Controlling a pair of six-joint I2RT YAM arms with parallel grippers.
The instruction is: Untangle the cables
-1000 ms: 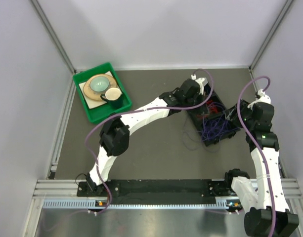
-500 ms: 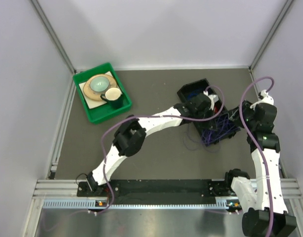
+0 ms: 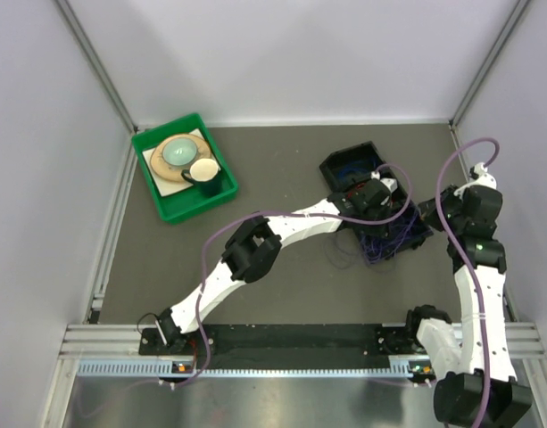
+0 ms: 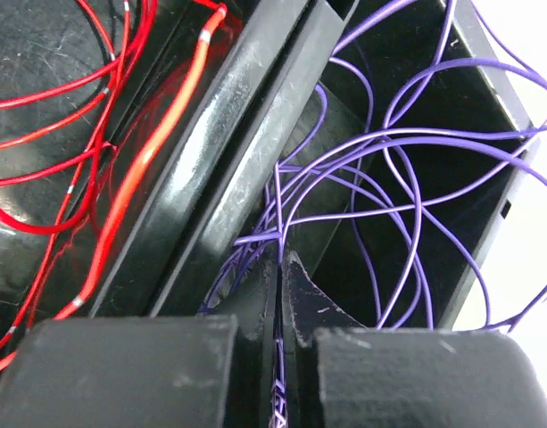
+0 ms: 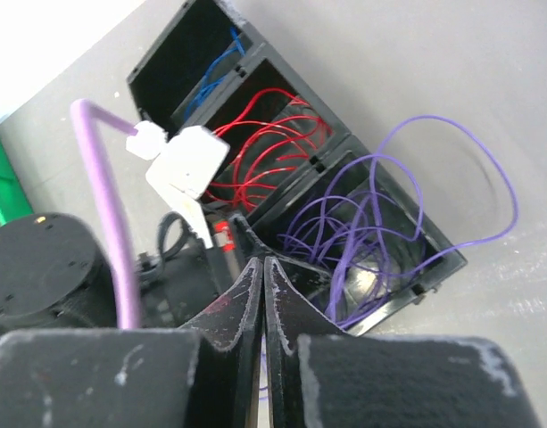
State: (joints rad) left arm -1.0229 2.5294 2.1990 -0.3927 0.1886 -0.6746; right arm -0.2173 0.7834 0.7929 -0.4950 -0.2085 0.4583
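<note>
Overhead and wrist views of a black box [image 3: 344,160] with three compartments, standing on the tabletop [image 3: 282,160] right of centre. The cables lie sorted by colour: blue cables [image 5: 215,76] in the far compartment, red cables [image 4: 68,152] in the middle one, and purple cables [image 4: 416,178] in the near one.

My left claw [image 4: 280,259] sits low over the near compartment, just beside the divider [image 4: 246,134]. It is pressed together, pinching a few purple strands that run up between its fingers. My right claw [image 5: 262,263] hangs at the right side of the box, fingers pressed together. Whether a wire is caught in it I cannot tell.

Some purple loops spill over the box wall and onto the tabletop. A green tray [image 3: 179,209] with dishes stands well apart at far left.
</note>
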